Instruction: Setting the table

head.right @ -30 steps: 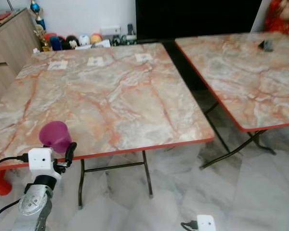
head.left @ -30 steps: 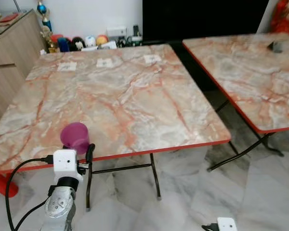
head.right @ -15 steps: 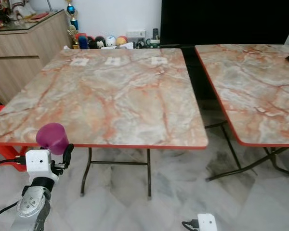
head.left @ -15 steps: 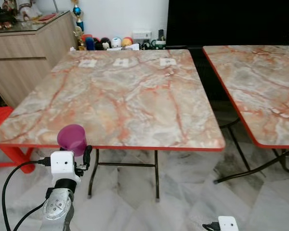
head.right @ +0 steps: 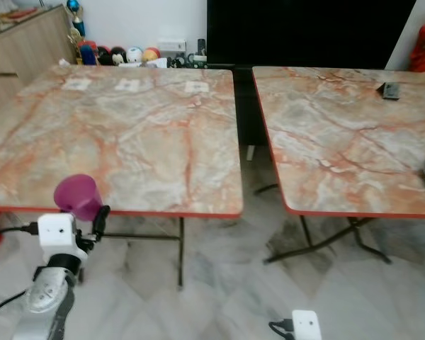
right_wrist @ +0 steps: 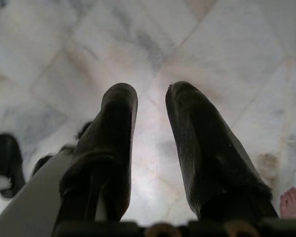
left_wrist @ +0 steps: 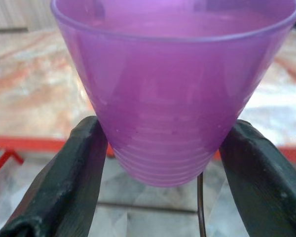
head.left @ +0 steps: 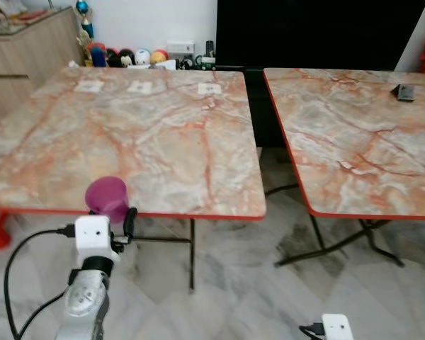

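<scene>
left jaws (left_wrist: 160,163) pinch a ribbed, tapered purple plastic cup (left_wrist: 172,84).

We counted two marble-patterned tables with red edges, the nearer table (head.left: 163,134) and the second table (head.left: 354,134) beside it; one purple cup (head.left: 108,198); three small white cards (head.left: 139,87) in a row on the far side of the nearer table; one small dark object (head.left: 404,93) on the second table; and one wooden cabinet (head.left: 28,57) at the wall.
</scene>
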Controlling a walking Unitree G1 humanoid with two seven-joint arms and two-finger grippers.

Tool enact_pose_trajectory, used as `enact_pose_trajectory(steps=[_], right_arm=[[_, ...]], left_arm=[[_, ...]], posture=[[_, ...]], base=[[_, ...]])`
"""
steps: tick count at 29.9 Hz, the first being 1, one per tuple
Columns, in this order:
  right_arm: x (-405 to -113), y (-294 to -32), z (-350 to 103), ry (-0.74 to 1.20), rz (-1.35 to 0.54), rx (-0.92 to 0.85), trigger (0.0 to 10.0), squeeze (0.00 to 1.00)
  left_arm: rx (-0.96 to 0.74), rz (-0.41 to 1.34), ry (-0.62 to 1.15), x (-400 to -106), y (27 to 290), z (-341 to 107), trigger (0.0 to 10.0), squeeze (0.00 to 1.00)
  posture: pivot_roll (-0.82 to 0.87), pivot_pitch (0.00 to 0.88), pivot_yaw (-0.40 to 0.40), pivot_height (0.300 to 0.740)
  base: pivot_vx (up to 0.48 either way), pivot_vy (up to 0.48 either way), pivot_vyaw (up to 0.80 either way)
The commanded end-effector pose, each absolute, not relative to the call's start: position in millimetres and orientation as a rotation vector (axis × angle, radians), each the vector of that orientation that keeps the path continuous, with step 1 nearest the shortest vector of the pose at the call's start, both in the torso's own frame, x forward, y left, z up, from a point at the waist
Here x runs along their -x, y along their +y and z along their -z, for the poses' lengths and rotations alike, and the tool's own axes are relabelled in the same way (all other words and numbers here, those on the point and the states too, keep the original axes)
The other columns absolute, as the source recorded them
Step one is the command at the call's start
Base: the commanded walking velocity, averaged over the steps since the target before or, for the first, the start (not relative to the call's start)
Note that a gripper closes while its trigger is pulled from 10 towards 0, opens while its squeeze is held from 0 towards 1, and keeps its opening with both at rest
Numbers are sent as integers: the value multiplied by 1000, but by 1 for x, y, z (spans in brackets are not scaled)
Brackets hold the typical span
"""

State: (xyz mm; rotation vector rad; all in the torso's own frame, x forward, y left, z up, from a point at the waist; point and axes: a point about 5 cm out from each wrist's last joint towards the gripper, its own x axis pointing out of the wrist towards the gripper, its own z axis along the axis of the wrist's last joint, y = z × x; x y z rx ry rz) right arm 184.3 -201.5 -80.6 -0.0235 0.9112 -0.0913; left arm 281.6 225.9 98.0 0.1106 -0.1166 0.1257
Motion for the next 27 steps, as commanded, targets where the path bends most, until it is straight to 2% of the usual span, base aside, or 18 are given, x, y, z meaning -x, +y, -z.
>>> enact_pose_trajectory(steps=[1, 17, 23, 27], right_arm=[[-182, -203, 82, 920, 102, 17, 10000, 0], [-183, -202, 81, 919, 88, 34, 10000, 0], [-184, -203, 81, 918, 90, 37, 10000, 0], [-183, -203, 81, 918, 99, 31, 10000, 0]], left_arm=[[-113, -120, -128, -284, 224, -102, 10000, 0], [-117, -123, -128, -284, 227, -103, 10000, 0], [-116, -122, -130, -284, 226, -103, 10000, 0], [-115, -122, -130, -285, 226, -103, 10000, 0]], posture=[[17, 94, -5, 740], [17, 99, 0, 740], [17, 97, 0, 740], [16, 91, -2, 740]], base=[[0, -416, 0], [0, -416, 0], [0, -416, 543], [60, -414, 0]])
